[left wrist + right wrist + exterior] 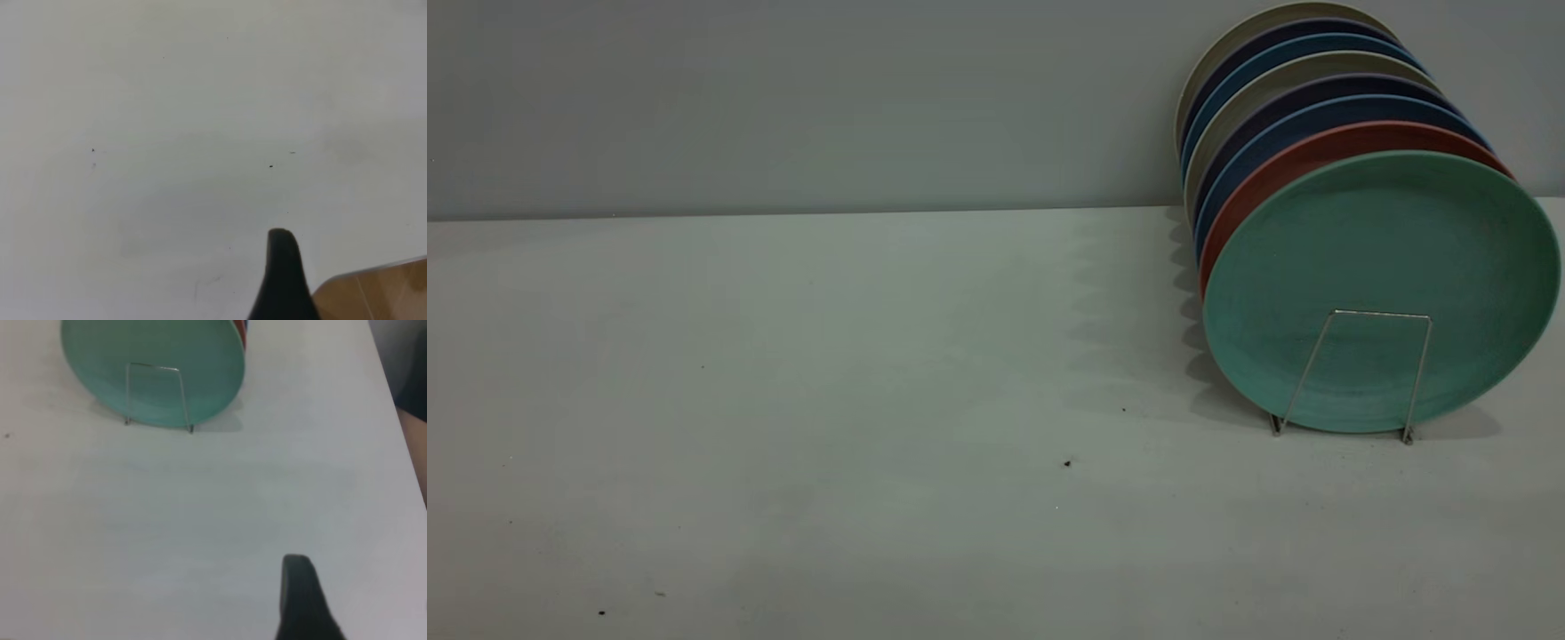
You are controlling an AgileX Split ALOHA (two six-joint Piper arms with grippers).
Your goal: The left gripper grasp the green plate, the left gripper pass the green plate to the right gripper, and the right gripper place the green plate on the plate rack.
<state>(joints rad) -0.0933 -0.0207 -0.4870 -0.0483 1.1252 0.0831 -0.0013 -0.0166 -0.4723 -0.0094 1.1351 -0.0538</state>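
Though rack (1360, 373) mostly hidden, green plate (1383, 267) frontmost.

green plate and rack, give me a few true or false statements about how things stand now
1. The green plate stands on edge at the front of the plate rack. True.
2. The green plate lies flat on the table. False: it stands upright in the rack.
3. A salmon-pink plate sits directly behind the green plate. True.
4. The right gripper is clamped on the green plate. False: it is well back from the plate, over bare table.
5. The left gripper holds a plate. False: only bare table lies before it.
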